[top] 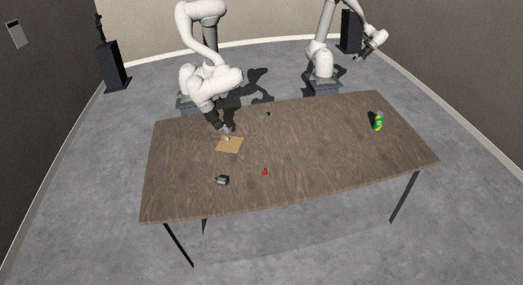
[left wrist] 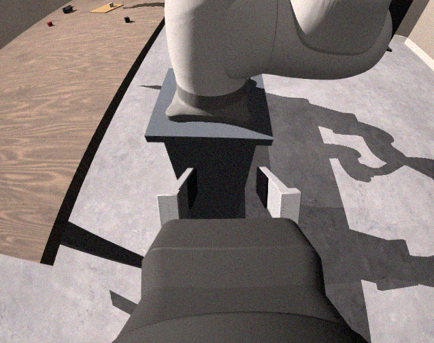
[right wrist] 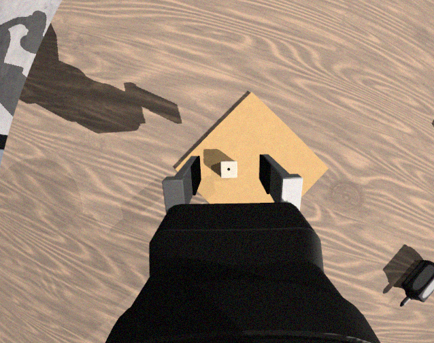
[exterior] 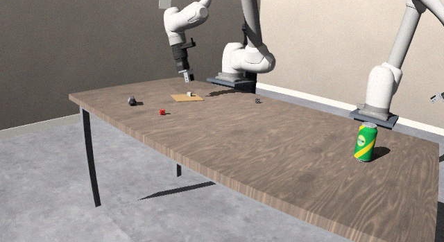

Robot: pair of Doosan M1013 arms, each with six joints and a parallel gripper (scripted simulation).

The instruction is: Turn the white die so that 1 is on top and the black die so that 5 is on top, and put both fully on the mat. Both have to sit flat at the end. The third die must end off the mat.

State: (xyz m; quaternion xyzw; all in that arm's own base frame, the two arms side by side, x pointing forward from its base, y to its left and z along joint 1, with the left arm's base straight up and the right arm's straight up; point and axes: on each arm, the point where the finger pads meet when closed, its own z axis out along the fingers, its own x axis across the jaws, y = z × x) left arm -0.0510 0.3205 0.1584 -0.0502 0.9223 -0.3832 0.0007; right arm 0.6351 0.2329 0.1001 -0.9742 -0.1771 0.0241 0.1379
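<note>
The white die sits flat on the tan mat, wholly inside its edges, with a single pip on top. My right gripper is open and empty above it. The black die lies on the table off the mat, near the robot-side edge; its top number is too small to read. The red die lies off the mat. My left gripper is open and empty, away from the table.
A small dark grey object with a short stub lies on the table beyond the mat. A green and yellow can stands upright at the table's far end, on the left arm's side.
</note>
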